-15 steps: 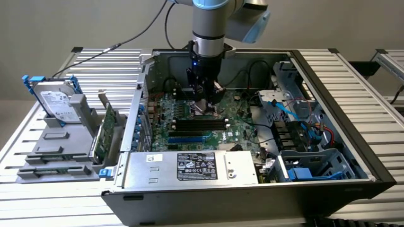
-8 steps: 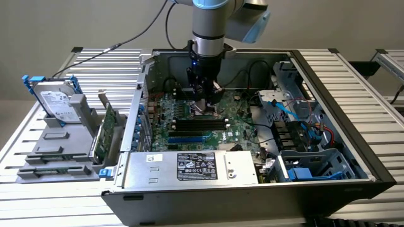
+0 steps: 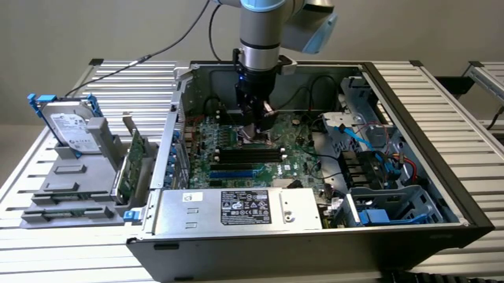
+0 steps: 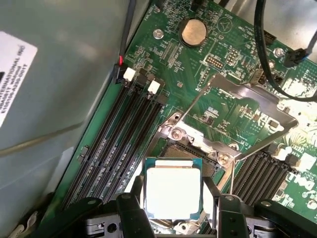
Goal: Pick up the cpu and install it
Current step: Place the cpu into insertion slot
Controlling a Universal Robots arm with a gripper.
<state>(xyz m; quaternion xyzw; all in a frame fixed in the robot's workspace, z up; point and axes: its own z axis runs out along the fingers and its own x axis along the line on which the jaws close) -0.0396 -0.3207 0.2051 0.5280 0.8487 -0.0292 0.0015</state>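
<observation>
Partly cut off: pincer [image 4: 173, 197] | clamps cpu [image 4: 172, 188] | socket [image 4: 184, 150] beneath mostly covered

My arm: silver-grey metal tube [image 3: 258, 35], light-blue plastic joint cap [image 3: 268, 5] on top, blue-grey rounded joint housing [image 3: 311, 26] beside it. Thin black cable with grey connector [image 3: 143, 58] trails off. Black cylindrical wrist section [image 3: 254, 88] with small lit blue light [image 3: 240, 75]. My black blocky gripper [image 3: 254, 134] below that. Wrist view: matte black angular fingers [image 4: 130, 210], rounded black knuckles, small round silver screw heads [image 4: 111, 227] in the base.
</observation>
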